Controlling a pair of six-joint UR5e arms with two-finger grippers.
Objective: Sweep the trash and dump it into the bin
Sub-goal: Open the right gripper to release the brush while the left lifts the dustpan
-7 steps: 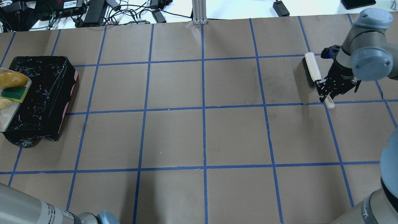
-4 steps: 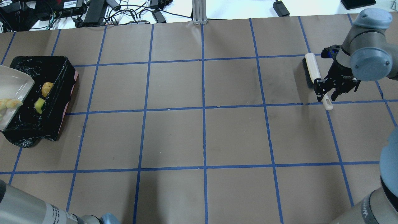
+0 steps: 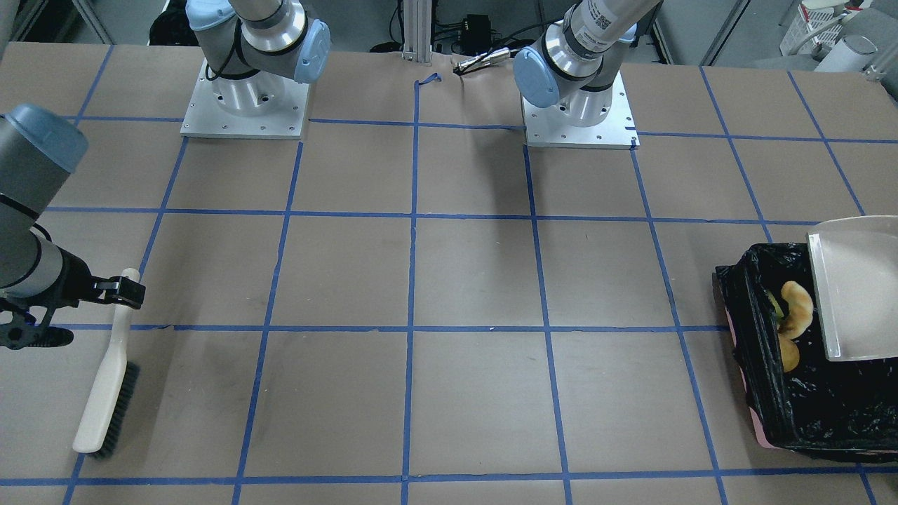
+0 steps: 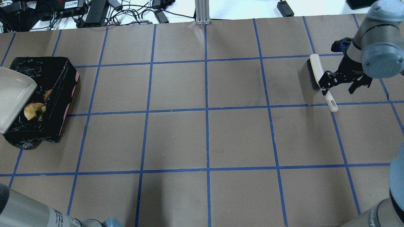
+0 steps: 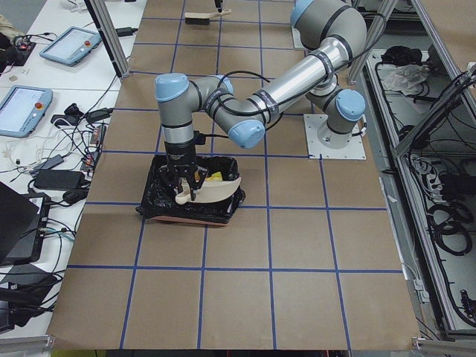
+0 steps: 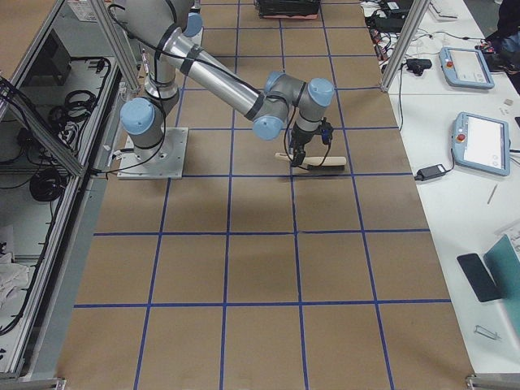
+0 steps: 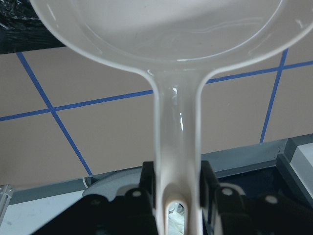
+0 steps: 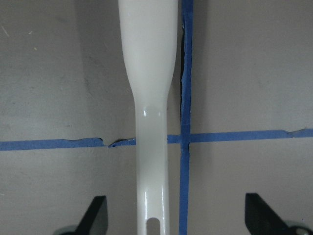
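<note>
The bin, lined with a black bag, stands at the table's left end and also shows in the front view. The croissant piece, the potato-like lump and a sliver of the green sponge lie inside it. My left gripper is shut on the handle of the cream dustpan, held tipped over the bin with no trash in it. My right gripper is open, its fingers wide of the brush handle.
The brush lies on the brown paper at the far right, bristles on its left side. Blue tape lines grid the table. Cables and power bricks lie beyond the back edge. The two arm bases stand at the robot's side.
The dustpan tipped further; the lump and sponge, then the croissant, slid off it into the bin. My right gripper shifted up and to the right over the brush handle; the brush stayed put.
</note>
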